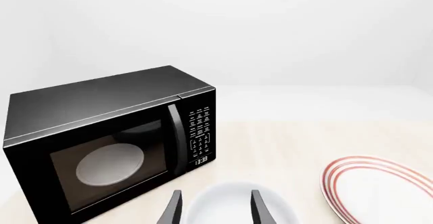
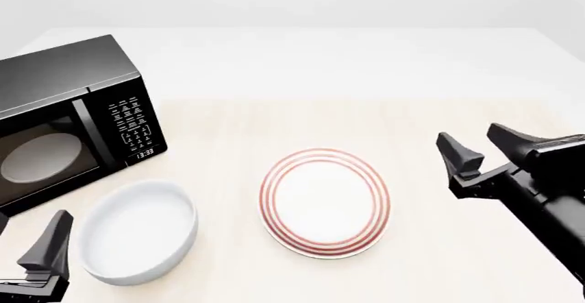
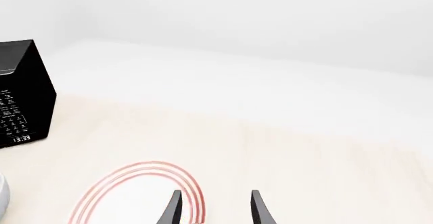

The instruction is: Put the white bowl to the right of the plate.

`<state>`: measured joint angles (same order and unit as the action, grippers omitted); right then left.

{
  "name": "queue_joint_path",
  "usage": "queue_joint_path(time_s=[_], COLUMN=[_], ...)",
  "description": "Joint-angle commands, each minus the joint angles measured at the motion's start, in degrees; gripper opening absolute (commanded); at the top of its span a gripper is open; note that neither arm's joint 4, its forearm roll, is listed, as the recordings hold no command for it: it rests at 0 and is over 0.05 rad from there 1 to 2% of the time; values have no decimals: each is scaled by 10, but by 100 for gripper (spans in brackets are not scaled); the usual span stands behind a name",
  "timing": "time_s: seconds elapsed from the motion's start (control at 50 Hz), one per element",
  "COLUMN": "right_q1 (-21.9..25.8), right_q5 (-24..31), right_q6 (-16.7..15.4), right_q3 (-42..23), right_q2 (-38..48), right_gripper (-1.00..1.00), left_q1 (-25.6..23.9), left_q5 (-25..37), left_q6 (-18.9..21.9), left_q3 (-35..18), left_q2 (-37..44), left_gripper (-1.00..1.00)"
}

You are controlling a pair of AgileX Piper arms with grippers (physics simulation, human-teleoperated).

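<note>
The white bowl (image 2: 137,231) stands upright on the table at the front left, to the left of the red-ringed plate (image 2: 325,201). My left gripper (image 2: 26,240) is open and empty, just left of the bowl and not touching it. In the left wrist view the bowl (image 1: 233,194) lies just beyond the open left gripper (image 1: 216,211), with the plate (image 1: 379,188) off to one side. My right gripper (image 2: 486,153) is open and empty, above the table to the right of the plate. In the right wrist view the plate (image 3: 135,196) lies to the left of the open right gripper (image 3: 216,210).
A black microwave (image 2: 68,121) with a pale turntable inside stands at the far left, behind the bowl; it also shows in the left wrist view (image 1: 108,143) and the right wrist view (image 3: 24,97). The light wooden table (image 2: 439,262) extends to the right of the plate.
</note>
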<state>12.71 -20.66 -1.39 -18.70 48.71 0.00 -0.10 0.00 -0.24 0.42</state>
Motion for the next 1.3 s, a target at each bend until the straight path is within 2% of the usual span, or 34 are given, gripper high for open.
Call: queue_joint_path(time_s=[0.02,0.08,0.16,0.2,0.26,0.34,0.54,0.56,0.74,0.82,1.02,1.3], right_q1=[62,78,103,118,132,137,157,152,182,202,250,278], right_q5=[-2,8,26,37,47,64,93,114,128,149,182,201], right_q6=[-2,-9,11,0,7,-6,4,-1,4,-6,2,10], right_q3=[-110,-139,-174,-194,-222,-256,-336,-356,-395,-426,-503,-558], right_q2=[140,174,191,208,230,257,354,380,424,454,509,556], right_gripper=[100,100,100,100,100,100,100,100,100,100,100,100], left_q1=[0,0,0,0,0,0,0,0,0,0,0,0], left_q5=[0,0,0,0,0,0,0,0,0,0,0,0], left_q6=[0,0,0,0,0,0,0,0,0,0,0,0], left_q3=[0,0,0,0,0,0,0,0,0,0,0,0], left_q2=[0,0,0,0,0,0,0,0,0,0,0,0], left_gripper=[100,100,100,100,100,100,100,100,100,100,100,100])
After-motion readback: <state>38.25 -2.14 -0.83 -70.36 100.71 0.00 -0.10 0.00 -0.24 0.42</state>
